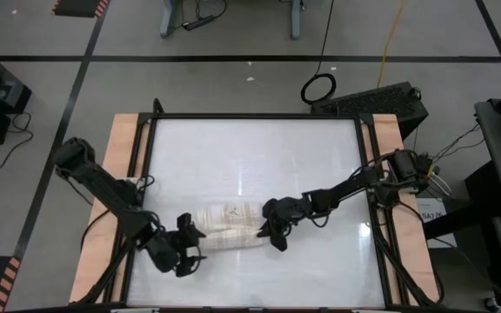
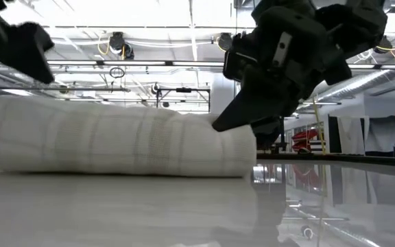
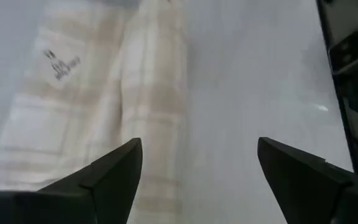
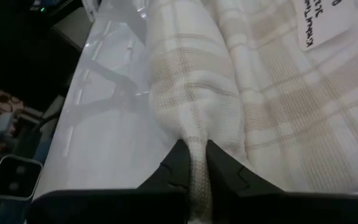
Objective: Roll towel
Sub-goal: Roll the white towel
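Soft checked cloth is bunching between the right gripper (image 4: 194, 163)'s closed jaws.
The left gripper (image 3: 197, 180) is hovering wide open, holding nothing, beside the rolled towel (image 1: 226, 226) lying mid-worktop (image 1: 259, 148); one-sided pulling risks unrolling it.

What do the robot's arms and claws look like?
Both arms are black and jointed, with black cables trailing beside them. The left claw has two dark, wedge-shaped fingers. The right claw has two dark fingers too, on a chunky black block.
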Tool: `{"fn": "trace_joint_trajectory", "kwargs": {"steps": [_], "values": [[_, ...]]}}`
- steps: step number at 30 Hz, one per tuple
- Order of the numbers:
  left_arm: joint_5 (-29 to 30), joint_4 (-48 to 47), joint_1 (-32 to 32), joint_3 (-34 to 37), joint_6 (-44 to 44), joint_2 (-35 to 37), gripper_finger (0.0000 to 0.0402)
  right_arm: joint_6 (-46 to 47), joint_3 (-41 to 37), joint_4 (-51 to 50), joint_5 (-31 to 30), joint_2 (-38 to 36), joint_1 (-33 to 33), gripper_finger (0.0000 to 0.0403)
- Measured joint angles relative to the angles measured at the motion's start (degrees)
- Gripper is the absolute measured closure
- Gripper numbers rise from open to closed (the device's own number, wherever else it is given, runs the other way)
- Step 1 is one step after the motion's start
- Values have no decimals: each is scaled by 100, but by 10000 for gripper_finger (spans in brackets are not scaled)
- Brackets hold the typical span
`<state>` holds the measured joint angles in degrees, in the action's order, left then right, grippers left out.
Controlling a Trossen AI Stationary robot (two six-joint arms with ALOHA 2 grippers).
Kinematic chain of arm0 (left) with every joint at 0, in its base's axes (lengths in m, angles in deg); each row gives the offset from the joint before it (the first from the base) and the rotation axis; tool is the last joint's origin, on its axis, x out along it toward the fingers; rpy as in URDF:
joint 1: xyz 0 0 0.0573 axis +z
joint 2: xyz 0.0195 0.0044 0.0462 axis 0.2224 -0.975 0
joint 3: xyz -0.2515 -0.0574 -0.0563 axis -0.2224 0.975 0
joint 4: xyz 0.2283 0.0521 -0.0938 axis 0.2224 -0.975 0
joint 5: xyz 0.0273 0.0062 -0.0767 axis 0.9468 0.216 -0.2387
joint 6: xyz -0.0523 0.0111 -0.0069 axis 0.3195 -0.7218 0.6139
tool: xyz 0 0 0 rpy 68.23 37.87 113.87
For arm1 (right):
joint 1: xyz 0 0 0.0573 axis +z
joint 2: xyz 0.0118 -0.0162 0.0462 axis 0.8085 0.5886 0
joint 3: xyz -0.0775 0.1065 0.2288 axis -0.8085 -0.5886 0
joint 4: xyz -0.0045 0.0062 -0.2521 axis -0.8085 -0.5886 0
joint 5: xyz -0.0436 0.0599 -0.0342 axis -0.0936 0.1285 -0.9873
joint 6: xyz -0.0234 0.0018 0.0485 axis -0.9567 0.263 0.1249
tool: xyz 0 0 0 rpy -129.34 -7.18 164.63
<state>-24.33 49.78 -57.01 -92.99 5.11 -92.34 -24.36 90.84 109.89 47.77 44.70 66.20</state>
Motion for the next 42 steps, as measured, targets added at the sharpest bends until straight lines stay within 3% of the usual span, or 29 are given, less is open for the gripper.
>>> {"fn": "trace_joint_trajectory", "kwargs": {"steps": [5, 7, 16, 24, 32, 42], "values": [[1525, 294, -400, -1, -418, 40, 79, 104, 0, -75, 125, -2, -111, 388], [1746, 620, -434, -1, -781, -128, 79, 152, 0, -97, 149, -4, -145, 388], [1461, 986, -14, -168, -956, -1161, 79, 335, -4, -121, 261, -4, -212, 388], [1740, 1059, -93, -700, -2425, -1853, 79, 510, -9, -138, 285, -4, -254, 387], [2229, 964, -39, -698, -2442, -2333, 79, 675, -9, -254, 285, -4, -256, 387], [1984, 547, 336, -701, -2343, -2432, 79, 750, -9, -302, 512, -4, -260, 387]]}}
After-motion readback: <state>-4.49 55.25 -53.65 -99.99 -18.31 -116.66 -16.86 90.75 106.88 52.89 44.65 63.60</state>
